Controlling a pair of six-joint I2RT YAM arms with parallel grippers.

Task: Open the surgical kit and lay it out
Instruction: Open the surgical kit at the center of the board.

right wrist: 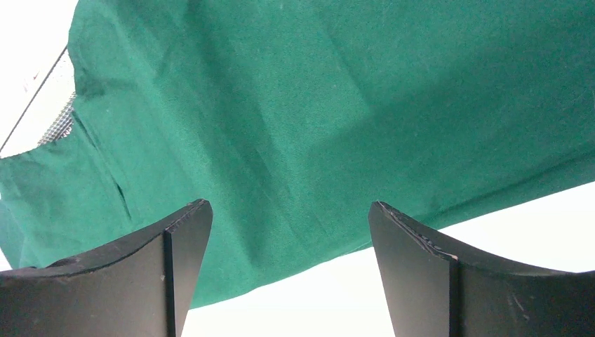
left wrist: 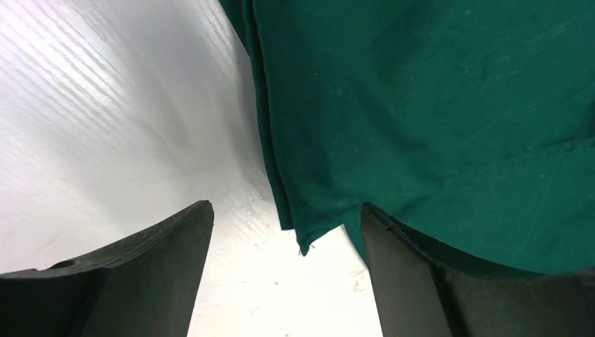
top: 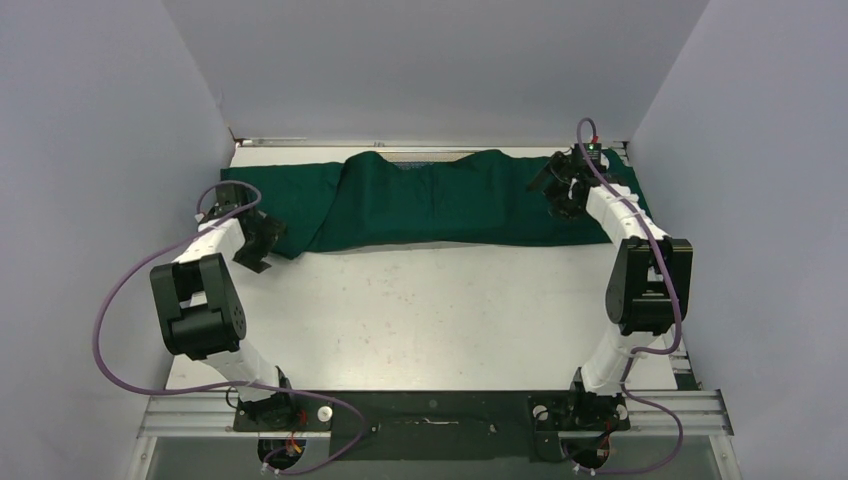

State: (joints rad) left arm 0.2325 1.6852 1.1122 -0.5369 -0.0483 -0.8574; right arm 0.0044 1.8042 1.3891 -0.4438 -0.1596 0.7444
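Observation:
The surgical kit is a dark green cloth wrap [top: 440, 200] spread along the far side of the table, bulging in the middle. A strip of the silver wire-mesh tray [top: 432, 154] shows at its far edge, and a bit in the right wrist view [right wrist: 62, 125]. Forceps, tweezers and gauze packets are hidden. My left gripper [top: 262, 248] is open and empty at the cloth's near left corner [left wrist: 305, 242], which lies between its fingers. My right gripper [top: 562, 192] is open and empty over the cloth's right part [right wrist: 337, 126], near its front edge.
The white table [top: 430, 310] has grey walls at the left, right and back. A metal rail [top: 430, 412] with both arm bases runs along the near edge. Purple cables loop beside each arm.

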